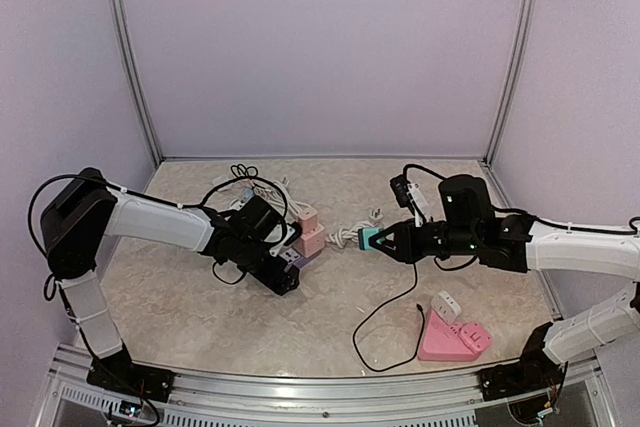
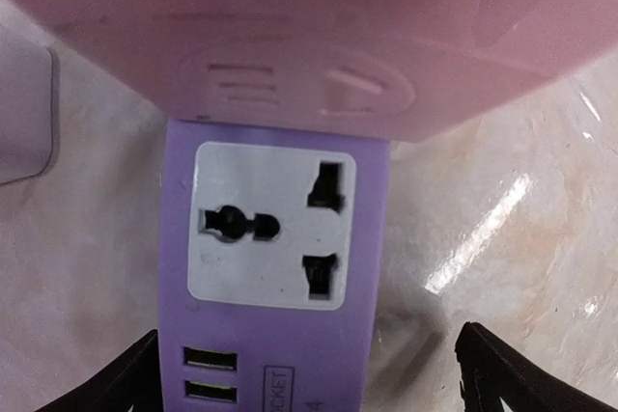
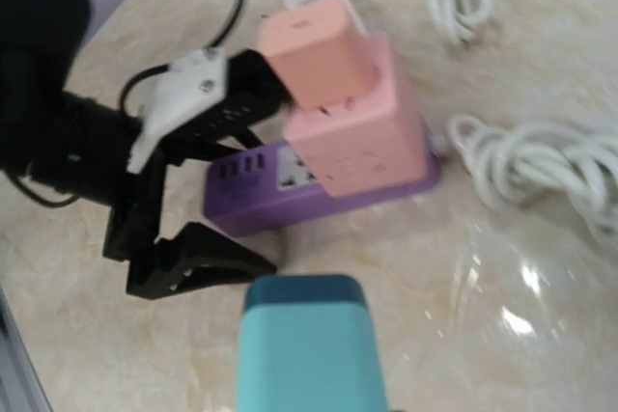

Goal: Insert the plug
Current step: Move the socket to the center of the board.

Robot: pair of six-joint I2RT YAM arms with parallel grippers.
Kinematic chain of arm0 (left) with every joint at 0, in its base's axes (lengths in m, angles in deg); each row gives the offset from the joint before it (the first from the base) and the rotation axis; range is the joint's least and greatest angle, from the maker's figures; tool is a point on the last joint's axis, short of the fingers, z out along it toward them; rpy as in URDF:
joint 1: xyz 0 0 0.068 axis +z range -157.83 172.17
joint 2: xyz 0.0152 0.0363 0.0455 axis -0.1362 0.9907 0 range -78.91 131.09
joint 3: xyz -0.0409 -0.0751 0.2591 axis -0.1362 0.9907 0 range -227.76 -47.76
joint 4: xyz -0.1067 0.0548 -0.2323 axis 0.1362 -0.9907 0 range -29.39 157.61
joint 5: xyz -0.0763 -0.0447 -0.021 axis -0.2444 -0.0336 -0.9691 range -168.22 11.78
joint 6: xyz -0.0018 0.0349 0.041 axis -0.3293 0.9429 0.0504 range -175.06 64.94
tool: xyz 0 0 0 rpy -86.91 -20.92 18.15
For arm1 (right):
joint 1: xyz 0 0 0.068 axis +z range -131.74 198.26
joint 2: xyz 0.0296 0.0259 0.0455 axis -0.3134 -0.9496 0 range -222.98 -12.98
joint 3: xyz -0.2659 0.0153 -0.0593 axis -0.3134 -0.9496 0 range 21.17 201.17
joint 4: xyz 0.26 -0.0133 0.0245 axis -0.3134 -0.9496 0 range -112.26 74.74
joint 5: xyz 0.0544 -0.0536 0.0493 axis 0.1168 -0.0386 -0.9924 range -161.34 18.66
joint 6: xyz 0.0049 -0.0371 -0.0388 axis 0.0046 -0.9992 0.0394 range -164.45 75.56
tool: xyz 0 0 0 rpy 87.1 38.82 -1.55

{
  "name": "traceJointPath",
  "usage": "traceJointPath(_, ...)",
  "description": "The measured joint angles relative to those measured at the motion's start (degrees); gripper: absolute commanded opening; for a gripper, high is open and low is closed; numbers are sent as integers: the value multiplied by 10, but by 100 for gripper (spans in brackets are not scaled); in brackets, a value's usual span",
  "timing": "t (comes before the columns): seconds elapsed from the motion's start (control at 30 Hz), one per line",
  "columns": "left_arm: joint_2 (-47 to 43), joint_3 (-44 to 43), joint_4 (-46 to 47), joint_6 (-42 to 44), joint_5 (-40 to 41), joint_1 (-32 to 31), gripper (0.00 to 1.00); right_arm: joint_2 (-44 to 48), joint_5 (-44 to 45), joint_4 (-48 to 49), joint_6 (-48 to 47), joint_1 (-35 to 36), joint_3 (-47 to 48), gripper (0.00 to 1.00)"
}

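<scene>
Top external view: right tool (image 1: 386, 240) clamped on the teal plug (image 1: 369, 239), aimed at the nearby purple power strip (image 1: 293, 258) on the desk (image 1: 200, 319), while the left tool (image 1: 284, 271), jaws wide, straddles that strip, likely to brace it.

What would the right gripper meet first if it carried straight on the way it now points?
Probably the purple power strip beneath the pink socket block, struck first by the teal plug the right gripper holds; depth is unclear.
</scene>
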Motion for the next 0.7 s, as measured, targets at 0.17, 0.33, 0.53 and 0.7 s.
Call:
traceJointPath(0.17, -37, 15, -60, 22, -38, 20, 99, -6, -29, 36, -35, 0, 0, 0)
traceJointPath(0.33, -73, -6, -174, 62, -88, 49, 99, -7, -47, 56, -56, 0, 0, 0)
traceJointPath(0.53, -132, -78, -286, 147, -131, 89, 99, -9, -75, 58, -82, 0, 0, 0)
traceJointPath(0.7, -197, -196, -379, 337, -137, 144, 99, -9, -100, 58, -129, 0, 1, 0)
